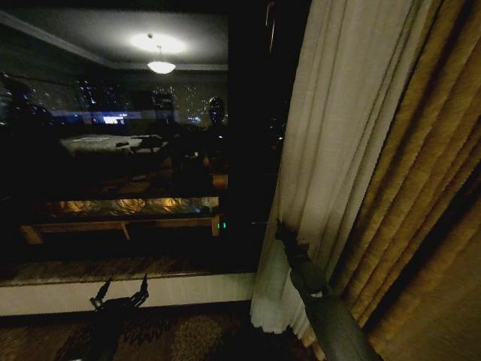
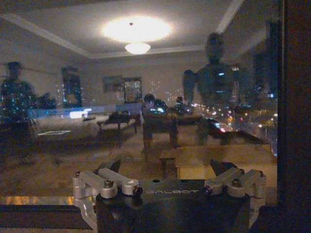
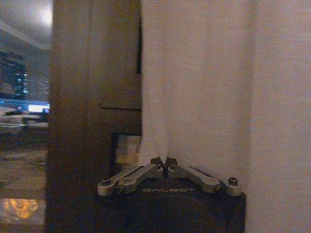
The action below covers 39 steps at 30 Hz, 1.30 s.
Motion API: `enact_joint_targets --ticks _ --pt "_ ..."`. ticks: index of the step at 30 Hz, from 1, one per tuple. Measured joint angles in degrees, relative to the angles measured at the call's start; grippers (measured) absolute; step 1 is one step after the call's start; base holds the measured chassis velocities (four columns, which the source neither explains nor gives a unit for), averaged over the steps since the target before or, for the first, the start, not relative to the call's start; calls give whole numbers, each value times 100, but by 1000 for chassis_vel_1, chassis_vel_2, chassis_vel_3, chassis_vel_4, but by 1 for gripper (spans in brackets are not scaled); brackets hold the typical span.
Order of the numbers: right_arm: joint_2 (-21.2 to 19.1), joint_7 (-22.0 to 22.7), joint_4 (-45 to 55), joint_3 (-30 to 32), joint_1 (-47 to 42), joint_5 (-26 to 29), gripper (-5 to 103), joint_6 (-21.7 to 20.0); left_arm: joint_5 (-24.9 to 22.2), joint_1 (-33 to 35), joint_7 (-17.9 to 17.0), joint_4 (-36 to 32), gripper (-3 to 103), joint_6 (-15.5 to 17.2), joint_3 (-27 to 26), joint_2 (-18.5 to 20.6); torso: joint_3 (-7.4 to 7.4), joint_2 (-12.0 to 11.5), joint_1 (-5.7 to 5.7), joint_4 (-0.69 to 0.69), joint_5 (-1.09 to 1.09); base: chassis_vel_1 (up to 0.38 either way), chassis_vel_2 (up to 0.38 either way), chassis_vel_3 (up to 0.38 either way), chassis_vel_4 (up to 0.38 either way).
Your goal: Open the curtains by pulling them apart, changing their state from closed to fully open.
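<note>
One sheer off-white curtain hangs bunched at the right of the dark window, its left edge near the window frame. My right gripper reaches up to that edge. In the right wrist view the right gripper is shut, with a fold of the curtain pinched between its tips. My left gripper hangs low at the left, in front of the sill, open and holding nothing. In the left wrist view the left gripper faces the glass with its fingers spread wide.
A thick golden ribbed drape hangs right of the sheer panel. The bare window glass reflects the room and a ceiling lamp. A pale sill runs below it, and patterned carpet lies underneath.
</note>
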Motion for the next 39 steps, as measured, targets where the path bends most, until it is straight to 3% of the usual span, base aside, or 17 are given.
enact_joint_targets --ticks 14,29,39 --pt "-409 250 -400 482 265 262 0 -15 -102 -10 1 -90 100 -41 0 0 0 0 0 0 0 0 0 0 0" --pt "-1042 394 -2148 1406 1133 372 0 263 -148 94 3 -193 100 -105 54 -2 0 0 0 1 1 0 0 0 0" --pt "-1278 1187 -3198 1757 1764 126 0 123 -233 0 4 -296 100 26 21 -2 0 0 0 1 0 0 0 0 0"
